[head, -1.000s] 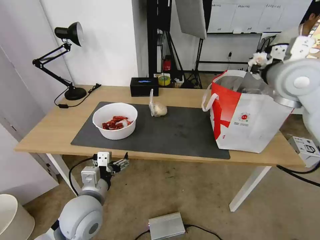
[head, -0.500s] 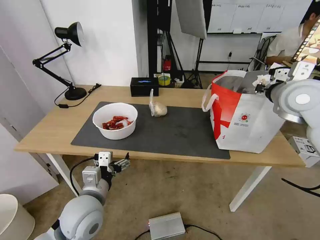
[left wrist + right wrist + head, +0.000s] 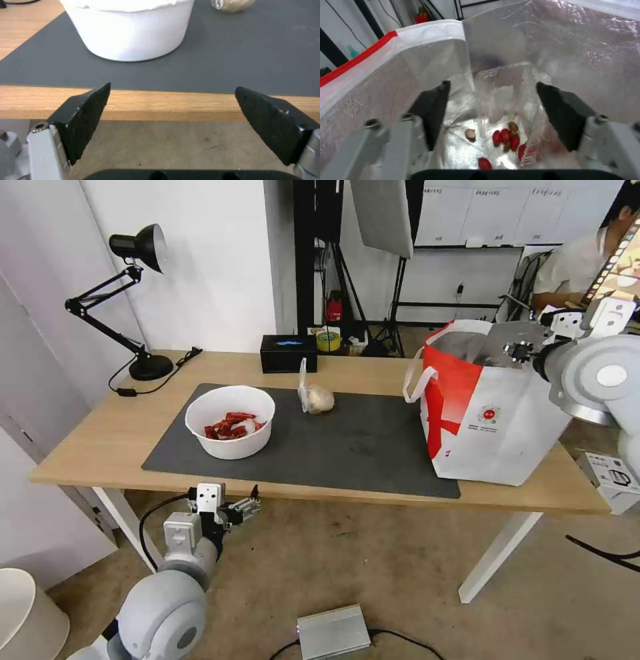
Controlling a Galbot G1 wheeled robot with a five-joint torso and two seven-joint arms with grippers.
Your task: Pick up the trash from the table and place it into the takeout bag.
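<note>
Right gripper (image 3: pixel 517 351) spread and empty over the bag (image 3: pixel 490 427); left gripper (image 3: pixel 241 508) spread, parked in front of the table (image 3: pixel 93 440) edge.

Head view: bowl (image 3: pixel 230 421) with red scraps on the left part of the grey mat (image 3: pixel 360 447); knotted clear bag (image 3: pixel 315 397) behind and to its right, apart from it; the takeout bag upright on the table's right end, partly on the mat.
Right wrist view: gripper (image 3: pixel 491 112) fingers (image 3: pixel 433 107) wide apart above the foil lining (image 3: pixel 586 55); at the bottom, the clear tray (image 3: pixel 506 100) with red bits (image 3: pixel 505 137) and white tissue (image 3: pixel 501 100).
Left wrist view: gripper (image 3: pixel 171 117) fingers (image 3: pixel 88 112) apart, level with the table edge (image 3: pixel 166 105), facing the bowl (image 3: pixel 130 32).
</note>
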